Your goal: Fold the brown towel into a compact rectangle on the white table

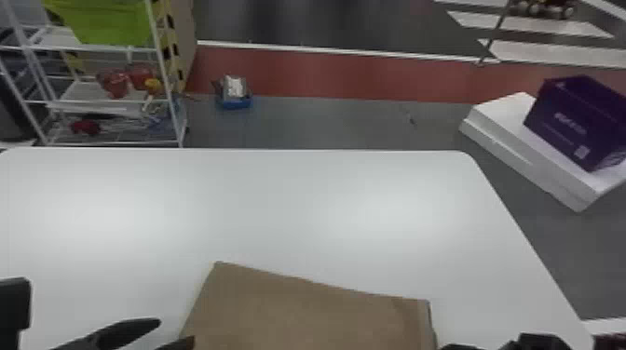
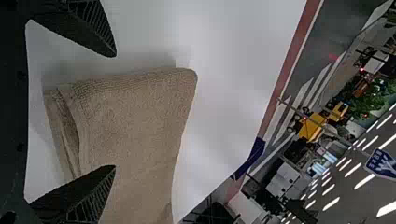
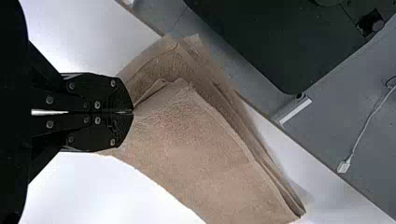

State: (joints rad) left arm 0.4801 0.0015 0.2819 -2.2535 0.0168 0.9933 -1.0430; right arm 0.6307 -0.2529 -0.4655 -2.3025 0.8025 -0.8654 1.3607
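Crosswise between the arms, the towel (image 1: 316, 316) lies on the table (image 1: 279, 209), nearer the right end effector (image 3: 132, 112), clenched on its folds, than the left end effector (image 2: 115, 111), parted across its left edge.

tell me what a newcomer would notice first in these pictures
The eye would probably land first on the brown towel, layered in folds at the near side of the white table. Next come the right fingers, shut on the towel, and the left fingers, spread open close to another part of it. Beyond the table, at the right, a purple box stands out on a white block.
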